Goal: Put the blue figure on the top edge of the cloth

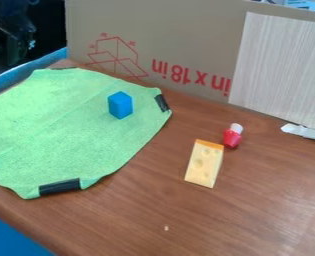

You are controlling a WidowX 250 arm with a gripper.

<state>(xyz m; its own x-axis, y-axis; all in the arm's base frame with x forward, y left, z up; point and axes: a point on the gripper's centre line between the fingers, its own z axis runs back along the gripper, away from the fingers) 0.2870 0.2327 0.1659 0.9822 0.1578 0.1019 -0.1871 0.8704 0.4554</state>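
The blue figure [120, 105], a small block with a flat top face, stands upright on the upper right part of the green cloth [59, 127]. Cloth lies all around its base, and the black tape at the cloth's right corner is a short way to its right. The cloth is spread on the left of the brown table, slightly creased, with more black tape on its bottom edge and a dark strip at its top edge.
A cheese wedge [204, 164] and a red toy bottle [232, 136] with a white cap lie right of the cloth. Cardboard [180, 30] and a pale panel [280, 67] wall off the back. Something white [304, 131] lies at the right edge. Dark equipment [9, 32] fills the upper left corner.
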